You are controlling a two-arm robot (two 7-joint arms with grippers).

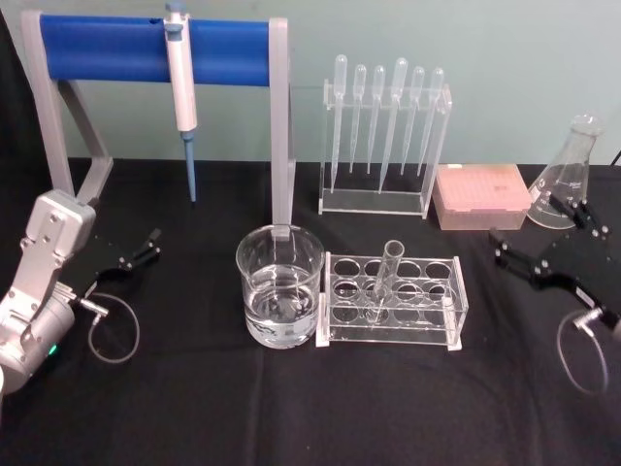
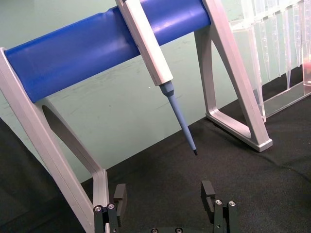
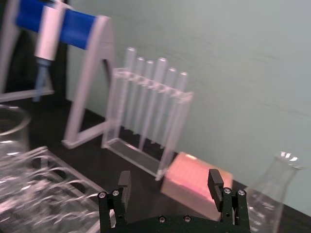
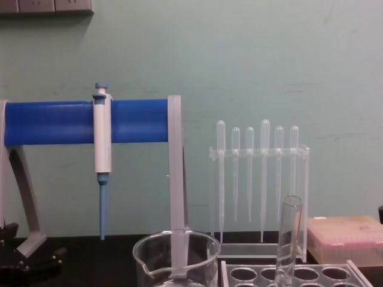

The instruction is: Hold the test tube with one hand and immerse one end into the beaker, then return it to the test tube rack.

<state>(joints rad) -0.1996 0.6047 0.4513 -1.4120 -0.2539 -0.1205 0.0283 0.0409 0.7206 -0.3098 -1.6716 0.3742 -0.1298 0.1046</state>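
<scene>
The test tube stands slightly tilted in a clear rack at the table's middle; in the chest view the test tube rises above the rack. Just left of the rack stands the beaker, partly filled with clear liquid, and its spouted rim shows in the chest view as the beaker. My left gripper rests open at the far left, well away from the beaker, with nothing between its fingers. My right gripper hangs open to the right of the rack, its fingers empty.
A white and blue pipettor hangs on a blue-barred stand at the back left. Behind the rack is a holder of plastic pipettes, then a pink tip box and a conical flask at the back right.
</scene>
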